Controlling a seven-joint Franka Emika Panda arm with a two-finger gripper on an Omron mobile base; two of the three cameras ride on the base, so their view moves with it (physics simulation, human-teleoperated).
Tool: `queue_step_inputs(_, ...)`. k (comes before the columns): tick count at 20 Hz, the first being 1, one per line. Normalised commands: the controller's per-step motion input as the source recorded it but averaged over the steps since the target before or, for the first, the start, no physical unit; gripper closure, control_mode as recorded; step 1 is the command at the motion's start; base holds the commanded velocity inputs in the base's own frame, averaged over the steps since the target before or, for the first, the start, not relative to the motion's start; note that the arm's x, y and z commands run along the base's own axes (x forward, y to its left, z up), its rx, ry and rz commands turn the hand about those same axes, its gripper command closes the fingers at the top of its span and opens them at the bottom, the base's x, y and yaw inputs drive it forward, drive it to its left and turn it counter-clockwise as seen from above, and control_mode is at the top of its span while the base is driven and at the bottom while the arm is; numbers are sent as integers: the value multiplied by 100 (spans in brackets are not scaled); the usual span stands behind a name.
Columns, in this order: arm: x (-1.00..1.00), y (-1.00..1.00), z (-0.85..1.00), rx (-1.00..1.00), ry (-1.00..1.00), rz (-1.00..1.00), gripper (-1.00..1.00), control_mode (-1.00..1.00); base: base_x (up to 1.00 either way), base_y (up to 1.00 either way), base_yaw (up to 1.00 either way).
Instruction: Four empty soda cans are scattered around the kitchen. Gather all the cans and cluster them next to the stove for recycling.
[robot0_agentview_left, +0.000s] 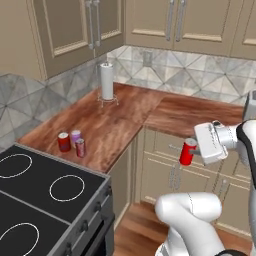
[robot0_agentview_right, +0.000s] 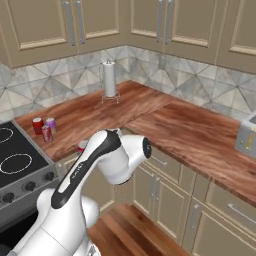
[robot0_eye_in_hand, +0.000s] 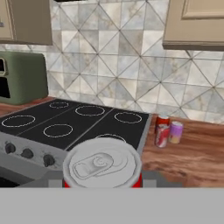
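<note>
My gripper (robot0_agentview_left: 190, 152) is shut on a red soda can (robot0_agentview_left: 187, 152), held upright in the air in front of the lower cabinets, right of the counter corner. In the hand view the held can's silver top (robot0_eye_in_hand: 101, 164) sits between the fingers. Three more soda cans stand clustered on the wooden counter beside the stove (robot0_agentview_left: 50, 192): a red one (robot0_agentview_left: 63, 142), a pale purple one (robot0_agentview_left: 75, 136) and a greyish-red one (robot0_agentview_left: 80, 148). In the hand view they (robot0_eye_in_hand: 162, 134) stand just right of the black cooktop (robot0_eye_in_hand: 78, 120).
A white paper-towel roll (robot0_agentview_left: 106, 81) stands at the back of the counter near the corner. A toaster (robot0_agentview_right: 247, 134) sits at the counter's far right. A green appliance (robot0_eye_in_hand: 24, 76) stands on the stove's other side. Wall cabinets hang overhead.
</note>
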Motion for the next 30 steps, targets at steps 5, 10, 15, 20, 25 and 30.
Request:
queue_step_inputs(5,0,0,0,0,0,0,100,100,51,0,30)
queue_step_inputs(10,0,0,0,0,0,0,100,100,45,-3,39)
queue_step_inputs(15,0,0,0,0,0,0,100,100,39,-9,40)
queue_step_inputs(20,0,0,0,0,0,0,100,100,35,-12,39)
queue_step_inputs(25,0,0,0,0,0,0,100,100,27,-12,36)
queue_step_inputs(30,0,0,0,0,0,0,100,100,13,-19,28)
